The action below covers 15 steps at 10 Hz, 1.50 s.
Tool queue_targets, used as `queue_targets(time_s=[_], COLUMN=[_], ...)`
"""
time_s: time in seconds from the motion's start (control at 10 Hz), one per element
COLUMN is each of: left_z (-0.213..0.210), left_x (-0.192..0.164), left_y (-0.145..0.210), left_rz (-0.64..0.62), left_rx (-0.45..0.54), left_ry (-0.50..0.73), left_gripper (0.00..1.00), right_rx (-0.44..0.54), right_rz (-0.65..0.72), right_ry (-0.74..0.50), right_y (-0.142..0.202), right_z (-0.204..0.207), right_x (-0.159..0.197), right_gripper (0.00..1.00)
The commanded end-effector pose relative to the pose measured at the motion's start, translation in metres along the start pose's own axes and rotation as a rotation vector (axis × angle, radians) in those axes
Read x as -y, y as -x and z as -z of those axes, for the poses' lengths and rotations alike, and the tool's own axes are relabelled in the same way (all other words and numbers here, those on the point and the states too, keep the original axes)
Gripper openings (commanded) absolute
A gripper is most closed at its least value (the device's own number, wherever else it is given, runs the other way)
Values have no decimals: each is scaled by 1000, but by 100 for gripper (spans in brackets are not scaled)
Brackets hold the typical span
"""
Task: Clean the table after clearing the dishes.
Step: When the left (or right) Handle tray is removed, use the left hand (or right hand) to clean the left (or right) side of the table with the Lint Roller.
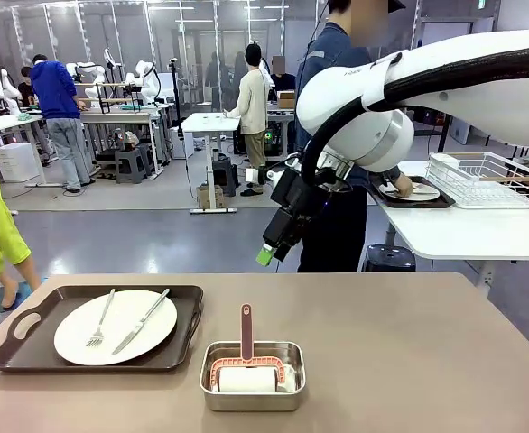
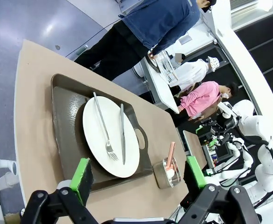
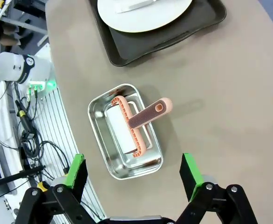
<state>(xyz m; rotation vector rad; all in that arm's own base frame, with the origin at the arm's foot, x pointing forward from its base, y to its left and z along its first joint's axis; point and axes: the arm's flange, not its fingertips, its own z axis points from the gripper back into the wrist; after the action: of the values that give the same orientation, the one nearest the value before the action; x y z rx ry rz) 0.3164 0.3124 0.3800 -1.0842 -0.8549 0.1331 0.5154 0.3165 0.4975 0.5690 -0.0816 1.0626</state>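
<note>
On the taupe bench, one white plate waits to be cleared, its fork and knife laid across it. All three ride on a dark handled tray at the robot's left, an arrangement that looks meant to let the whole setting go off as a single load. Just beside the tray, near the bench's front edge, a small steel pan holds a cleaning roller. Its salmon handle is raised clear of the rim, seemingly parked within reach for the wiping that follows.

The left pincer hangs over the bench with its green pads wide apart and nothing between them. Plate and cutlery lie straight ahead of it, and the tray's near edge is close by one pad. The right pincer, likewise spread and empty, is poised high over the bench's far side. In its wrist view the pan and roller sit ahead of and between the fingers, with the tray farther off.

Beyond the bench, a person in a blue top has a hand on a second plate and second tray. These are set on a white side table next to a wire rack, suggesting the clearing is half done.
</note>
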Motion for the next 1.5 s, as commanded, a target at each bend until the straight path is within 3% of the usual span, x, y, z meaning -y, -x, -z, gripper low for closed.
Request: queue_targets(time_s=[0.0, 0.5, 0.7, 0.9, 1.4], left_z=[-3, -3, -3, -3, -3], left_x=[-1, -1, -1, -1, -1], left_y=[1, 1, 1, 1, 1], left_rz=[16, 16, 16, 16, 16], left_rx=[4, 4, 4, 4, 4], left_ry=[14, 14, 14, 14, 14], left_gripper=[100, 100, 100, 100, 100], right_rx=[13, 2, -131, -264, -418], right_rz=[15, 4, -229, -268, -384], right_ry=[-15, 0, -74, -43, -176], right_y=[3, 1, -46, -75, -105], right_z=[1, -1, 20, 39, 85], right_x=[-2, 2, 30, 50, 83], right_gripper=[100, 100, 100, 100, 100])
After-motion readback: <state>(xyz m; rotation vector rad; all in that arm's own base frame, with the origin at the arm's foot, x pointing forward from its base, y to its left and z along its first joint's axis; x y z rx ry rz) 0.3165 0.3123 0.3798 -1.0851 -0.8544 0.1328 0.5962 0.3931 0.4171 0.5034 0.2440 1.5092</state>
